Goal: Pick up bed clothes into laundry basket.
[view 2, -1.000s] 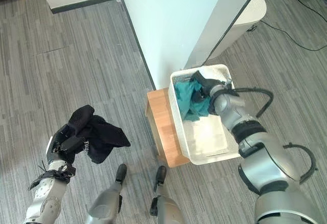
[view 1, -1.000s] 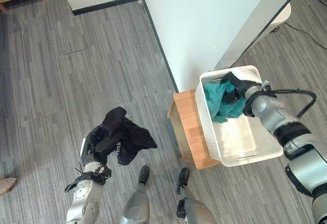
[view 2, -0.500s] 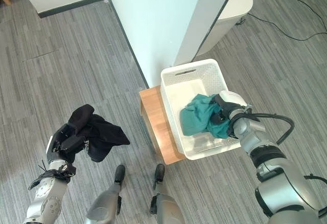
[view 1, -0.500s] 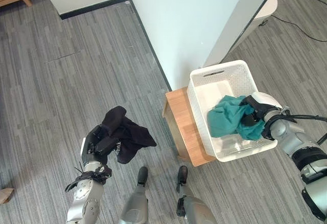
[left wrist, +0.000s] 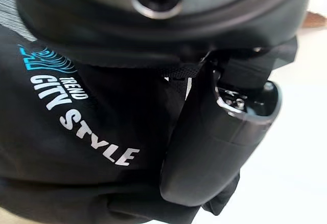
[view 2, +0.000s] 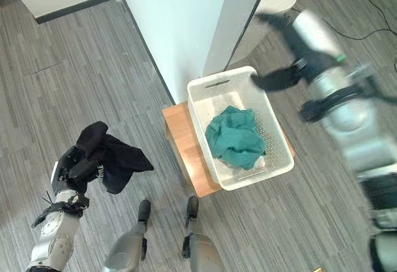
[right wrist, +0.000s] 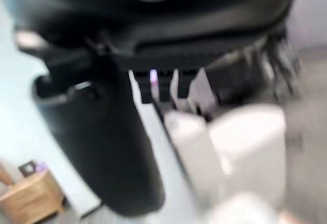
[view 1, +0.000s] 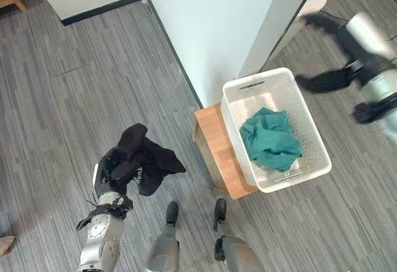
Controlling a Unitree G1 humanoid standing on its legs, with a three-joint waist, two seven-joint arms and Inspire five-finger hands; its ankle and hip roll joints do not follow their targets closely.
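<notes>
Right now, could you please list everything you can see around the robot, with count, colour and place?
laundry basket: one, white, on the wooden stand beside the wall corner
teal garment: one, teal, lying inside the laundry basket
black garment: one, black with pale print, held up over the floor
wooden stand: one, light brown, under the laundry basket
wall corner: one, white
left hand: one, dark, curled round the black garment
right hand: one, dark, raised beyond the laundry basket, blurred

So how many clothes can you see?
2. A crumpled teal cloth lies inside the white perforated plastic laundry basket. A black garment with white lettering is bunched in the robot's left hand above the floor. More could be hidden under the teal one.
</notes>
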